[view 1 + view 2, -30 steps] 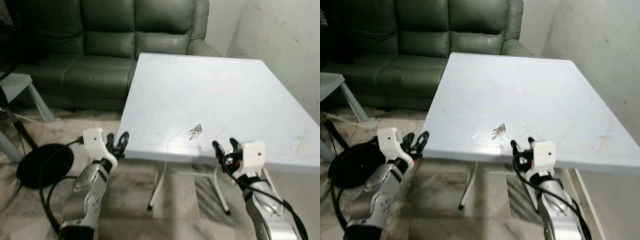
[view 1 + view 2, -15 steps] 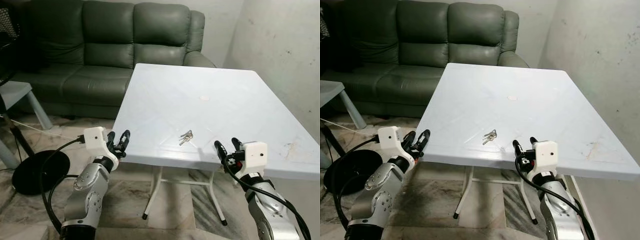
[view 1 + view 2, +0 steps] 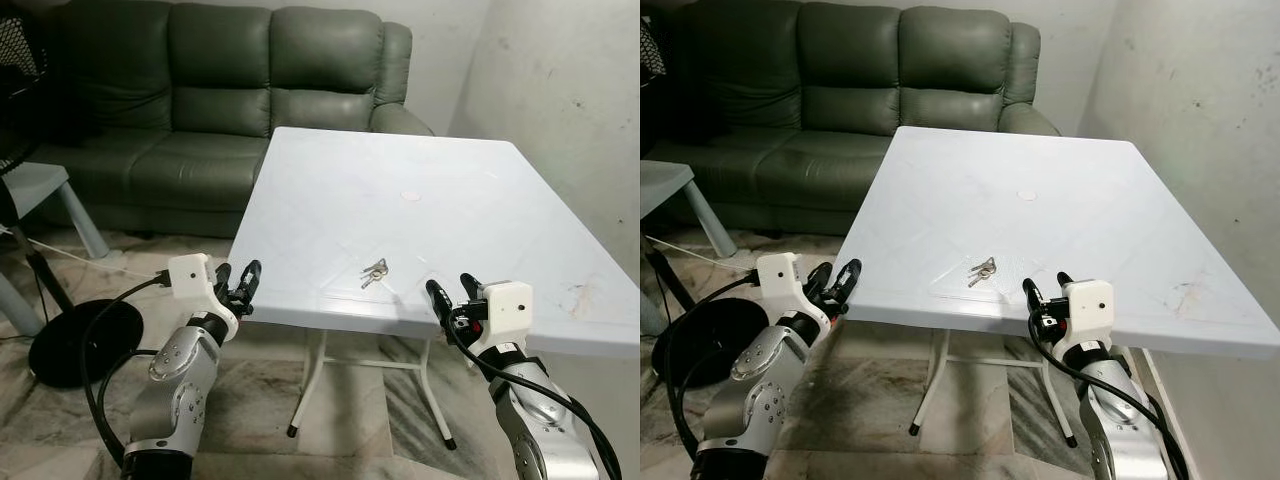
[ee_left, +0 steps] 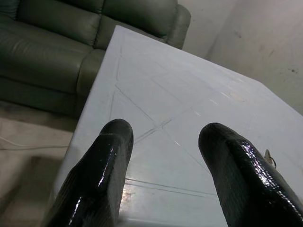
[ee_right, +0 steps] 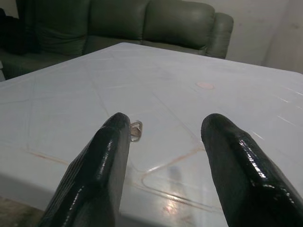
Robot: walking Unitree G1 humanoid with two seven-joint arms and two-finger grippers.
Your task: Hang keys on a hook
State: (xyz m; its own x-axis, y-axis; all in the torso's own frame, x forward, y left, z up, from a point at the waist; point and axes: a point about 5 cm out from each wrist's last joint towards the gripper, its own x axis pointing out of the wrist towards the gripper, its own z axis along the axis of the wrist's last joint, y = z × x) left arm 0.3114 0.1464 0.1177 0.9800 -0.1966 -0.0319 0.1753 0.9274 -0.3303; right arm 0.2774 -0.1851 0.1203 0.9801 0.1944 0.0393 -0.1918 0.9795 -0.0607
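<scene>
Fingers of both the left gripper (image 3: 239, 279) and right gripper (image 3: 450, 293) were spread, empty; keys (image 3: 374, 272) lay unpicked on the table's (image 3: 480, 210) near edge.

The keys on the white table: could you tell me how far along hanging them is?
Nothing looks done: the keys lie untouched on the table. In hand: both tools, left and right, hover open at the near edge. Left: grasping, carrying, hanging.
</scene>
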